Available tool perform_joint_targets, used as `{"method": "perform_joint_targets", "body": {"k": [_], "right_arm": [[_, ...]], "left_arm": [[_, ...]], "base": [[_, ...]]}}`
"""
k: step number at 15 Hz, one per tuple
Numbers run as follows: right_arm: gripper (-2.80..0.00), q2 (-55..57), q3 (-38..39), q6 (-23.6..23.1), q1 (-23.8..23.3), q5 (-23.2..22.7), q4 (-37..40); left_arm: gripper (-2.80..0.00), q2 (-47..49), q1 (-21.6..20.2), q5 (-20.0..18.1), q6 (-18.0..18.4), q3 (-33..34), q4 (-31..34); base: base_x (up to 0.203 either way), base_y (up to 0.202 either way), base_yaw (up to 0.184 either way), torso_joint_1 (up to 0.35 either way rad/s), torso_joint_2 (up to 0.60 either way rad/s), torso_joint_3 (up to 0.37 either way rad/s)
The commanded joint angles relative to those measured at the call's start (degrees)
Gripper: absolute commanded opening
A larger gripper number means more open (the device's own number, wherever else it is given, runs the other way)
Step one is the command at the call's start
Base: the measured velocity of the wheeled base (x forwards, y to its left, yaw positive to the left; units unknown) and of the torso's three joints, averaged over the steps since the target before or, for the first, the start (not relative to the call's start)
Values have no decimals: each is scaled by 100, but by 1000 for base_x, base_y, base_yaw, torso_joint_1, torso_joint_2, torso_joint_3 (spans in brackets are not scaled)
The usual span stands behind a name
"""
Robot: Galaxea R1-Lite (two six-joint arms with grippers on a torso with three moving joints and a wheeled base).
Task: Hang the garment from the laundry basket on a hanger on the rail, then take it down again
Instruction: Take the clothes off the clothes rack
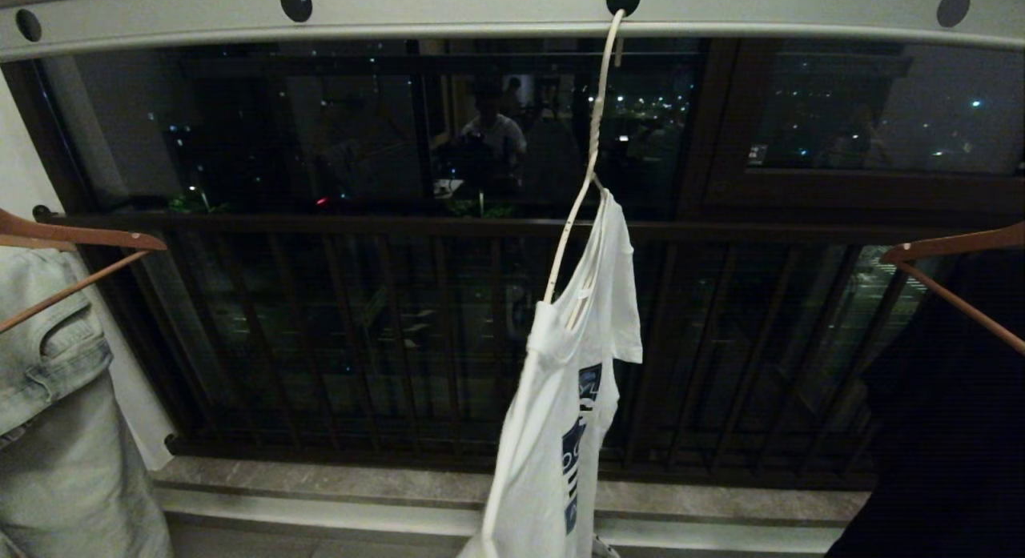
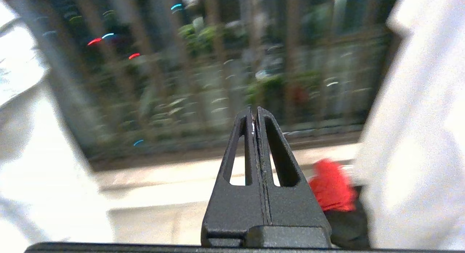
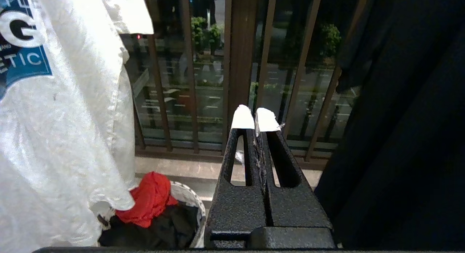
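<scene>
The white T-shirt garment (image 1: 552, 414) hangs lopsided on the cream wire hanger (image 1: 592, 134), bunched toward one side with its blue logo showing. The hanger's hook sits in a hole of the grey rail (image 1: 480, 10) overhead. Neither gripper shows in the head view. My left gripper (image 2: 254, 113) is shut and empty, with the garment (image 2: 417, 137) hanging beside it. My right gripper (image 3: 254, 117), white tape on its tips, is shut and empty too, apart from the garment (image 3: 65, 118). The laundry basket (image 3: 187, 196) stands on the floor under the shirt's hem.
A red cloth (image 3: 149, 198) and dark clothes fill the basket. A pale denim piece (image 1: 48, 382) hangs on a wooden hanger (image 1: 80, 238) at the left, a black garment (image 1: 945, 430) at the right. The dark barred window railing (image 1: 360, 334) and a stone sill (image 1: 320, 482) lie ahead.
</scene>
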State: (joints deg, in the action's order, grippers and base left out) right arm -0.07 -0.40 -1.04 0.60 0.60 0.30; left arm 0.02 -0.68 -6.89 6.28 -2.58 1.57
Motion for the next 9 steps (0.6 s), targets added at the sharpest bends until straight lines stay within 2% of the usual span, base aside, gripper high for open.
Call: {"method": "perform_joint_targets", "body": {"k": [1,2,3,7,9], "right_arm": [[-280,11,35,-6,2,2,-4],[-280,7,40,-37,2,2,-4],[-280,9,40,-3,2,5,-4],[-280,7,40,24,2,11,-4],[-280,16,40,16,2,11,-4]], "left_arm": [[-280,-2,-6,431,298,154,6],[-280,-2,-10,531,478,205,-63],[-280,-2,-9,512,448,195,-42],[-280,-2,-2,539,-143,213,-68],[-280,-2,-2,548,-249,214,-69]], "base": [[0,0,0,0,0,0],[0,0,0,0,0,0],[0,0,0,0,0,0],[0,0,0,0,0,0],[0,0,0,0,0,0]]}}
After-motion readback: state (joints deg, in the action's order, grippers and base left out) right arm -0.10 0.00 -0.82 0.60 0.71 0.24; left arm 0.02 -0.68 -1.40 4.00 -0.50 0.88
